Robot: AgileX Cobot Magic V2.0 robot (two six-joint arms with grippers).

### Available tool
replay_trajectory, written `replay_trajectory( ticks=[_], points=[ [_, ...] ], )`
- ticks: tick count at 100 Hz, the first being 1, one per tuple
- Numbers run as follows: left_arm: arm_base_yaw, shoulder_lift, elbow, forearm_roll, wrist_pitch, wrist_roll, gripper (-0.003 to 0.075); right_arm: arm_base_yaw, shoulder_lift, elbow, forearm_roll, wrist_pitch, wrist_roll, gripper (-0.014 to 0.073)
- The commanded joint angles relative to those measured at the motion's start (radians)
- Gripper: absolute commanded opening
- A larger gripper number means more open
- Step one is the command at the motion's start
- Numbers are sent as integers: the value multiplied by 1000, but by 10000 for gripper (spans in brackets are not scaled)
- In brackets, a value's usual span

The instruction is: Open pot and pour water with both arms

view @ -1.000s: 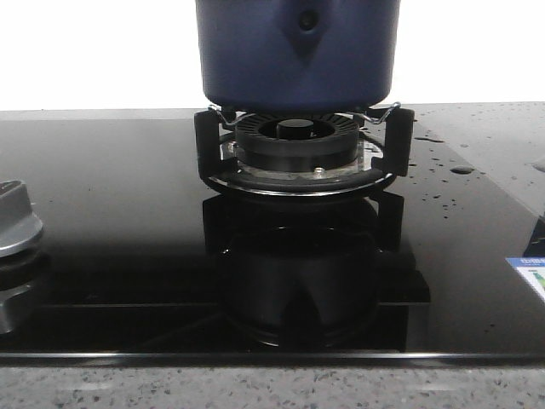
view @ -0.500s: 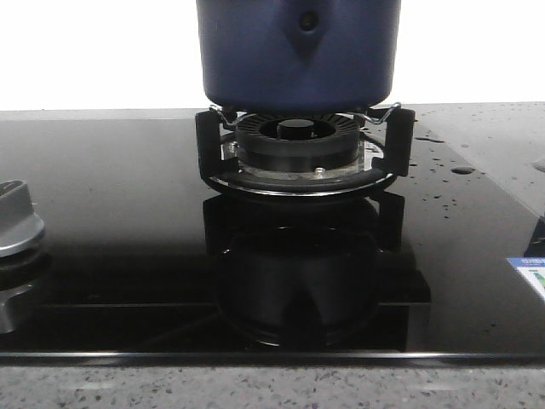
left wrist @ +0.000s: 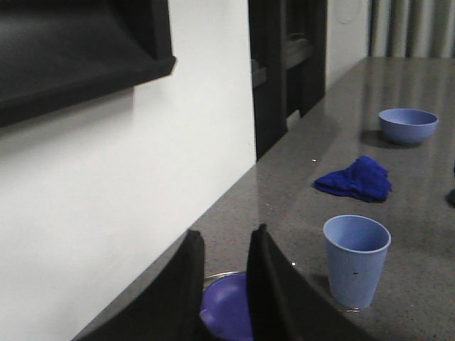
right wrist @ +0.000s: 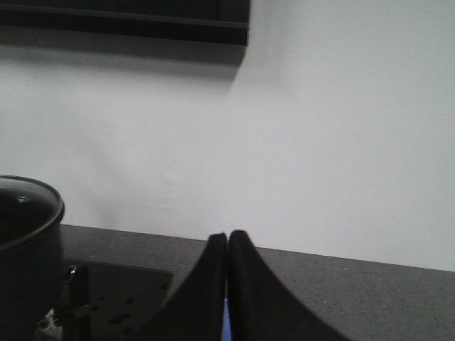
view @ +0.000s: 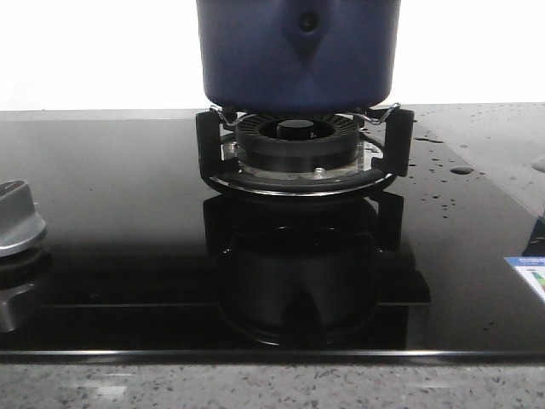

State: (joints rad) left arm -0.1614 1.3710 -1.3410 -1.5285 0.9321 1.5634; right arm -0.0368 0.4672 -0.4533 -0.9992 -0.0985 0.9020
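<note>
The dark navy pot [view: 298,51] stands on the black ring burner [view: 296,145] at the back centre of the front view. Its side mount with a round hole [view: 308,21] faces the camera. The pot also shows at the edge of the right wrist view [right wrist: 25,241], with its metal rim visible. My left gripper [left wrist: 226,238] has its fingers a narrow gap apart, with a purple lid with a silver rim [left wrist: 227,305] between them; where they touch it is hidden. My right gripper [right wrist: 227,238] is shut, away from the pot, with a thin blue sliver low between its fingers. Neither gripper shows in the front view.
On the grey counter in the left wrist view stand a blue cup [left wrist: 355,259], a crumpled blue cloth [left wrist: 355,179] and a blue bowl [left wrist: 407,125]. A silver knob [view: 17,221] sits at the cooktop's left. Water drops [view: 443,170] lie to the right of the burner.
The pot and burner have not moved. A pale shape at the right edge of the front view has slipped almost out of sight.
</note>
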Motion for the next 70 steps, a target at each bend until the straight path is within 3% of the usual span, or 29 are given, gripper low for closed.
replay_trajectory(
  ticks=[1,12,37,70],
  points=[
    [59,-156,73,-44,-19,-37,35,56,-21,-9,-17,-28,-1,-67],
    [116,-343,303,-44,-124,-37,29,137,-60,11,-23,-28,-1,-67],
    [123,-720,769,-44,-326,-35,29,300,-114,43,-45,91,-1,-67],
    [123,-1026,1019,-128,-432,-44,-20,323,-200,43,-63,86,-1,-67]
  ],
)
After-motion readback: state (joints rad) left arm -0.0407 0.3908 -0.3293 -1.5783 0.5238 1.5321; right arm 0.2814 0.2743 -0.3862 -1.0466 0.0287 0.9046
